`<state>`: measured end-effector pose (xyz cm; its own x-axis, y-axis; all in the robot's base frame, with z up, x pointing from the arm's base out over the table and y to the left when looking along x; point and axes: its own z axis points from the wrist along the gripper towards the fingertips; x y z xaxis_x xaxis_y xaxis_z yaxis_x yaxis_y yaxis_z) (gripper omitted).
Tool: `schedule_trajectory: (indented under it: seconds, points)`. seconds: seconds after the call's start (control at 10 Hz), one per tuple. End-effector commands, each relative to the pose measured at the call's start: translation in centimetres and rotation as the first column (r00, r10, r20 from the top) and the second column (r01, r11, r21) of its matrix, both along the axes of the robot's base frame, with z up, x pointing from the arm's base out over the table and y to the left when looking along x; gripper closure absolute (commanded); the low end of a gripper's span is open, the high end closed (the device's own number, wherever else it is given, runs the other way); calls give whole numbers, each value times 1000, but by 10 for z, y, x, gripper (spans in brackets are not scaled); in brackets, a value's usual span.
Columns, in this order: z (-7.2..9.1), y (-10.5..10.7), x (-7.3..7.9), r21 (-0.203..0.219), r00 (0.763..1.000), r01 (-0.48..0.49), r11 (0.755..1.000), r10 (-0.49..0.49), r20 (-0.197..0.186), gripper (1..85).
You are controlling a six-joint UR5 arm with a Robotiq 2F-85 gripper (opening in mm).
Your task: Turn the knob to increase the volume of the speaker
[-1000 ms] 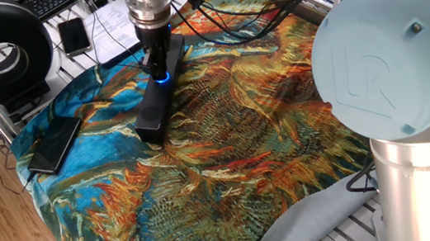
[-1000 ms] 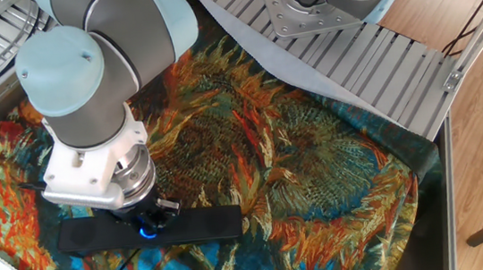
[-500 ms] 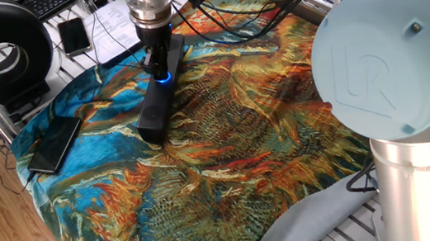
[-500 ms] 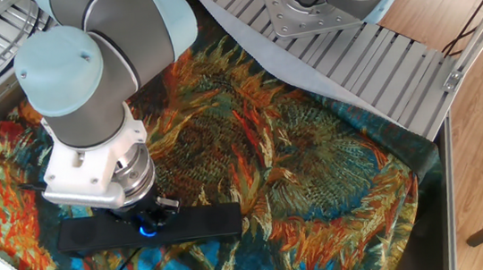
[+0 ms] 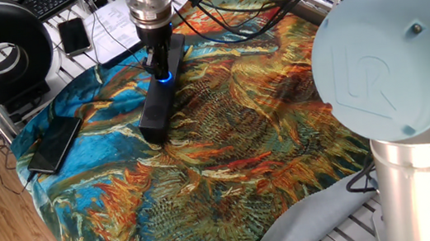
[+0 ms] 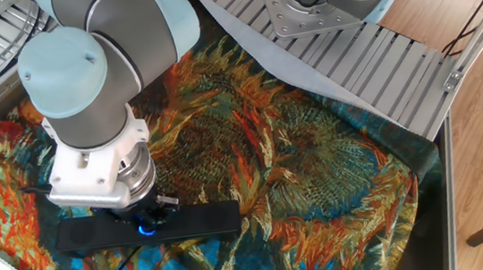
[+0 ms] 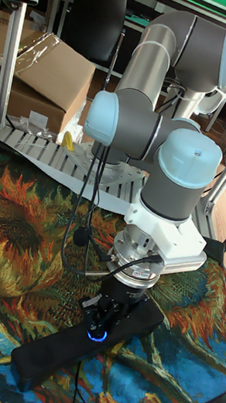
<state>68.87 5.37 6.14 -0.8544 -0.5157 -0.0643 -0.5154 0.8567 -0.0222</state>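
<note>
Over the last second I see the speaker swing slightly on the sunflower cloth: its near end has crept a little away from the phone, while my gripper stays planted on the knob with its blue glow. I read that as the twist partly dragging the whole bar instead of the dial. The jaws look clamped on the knob, midway along the speaker.

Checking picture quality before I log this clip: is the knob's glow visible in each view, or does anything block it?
One fixed view: knob glows blue below the gripper, sharp. Other fixed view: glow partly hidden under the wrist. Tall fixed view: blue ring clear on the speaker.
</note>
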Motion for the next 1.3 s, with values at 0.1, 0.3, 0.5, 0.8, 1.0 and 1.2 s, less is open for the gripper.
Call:
schedule_trajectory:
  seconds: [0.1, 0.3, 0.5, 0.8, 1.0, 1.2]
  points:
    - [1, -3, -1, -10, 998, -70, 997, 70, -2, 630]
    - [-1, -4, 1, 1, 995, -104, 995, 104, 14, 633]
    - [-3, -8, 3, 0, 989, -143, 990, 143, 30, 633]
    - [3, -15, 2, -42, 982, -183, 982, 185, 30, 643]
    - [3, -15, 2, -60, 979, -201, 978, 203, 34, 643]
    - [-5, -17, 3, -23, 974, -218, 976, 219, 55, 643]
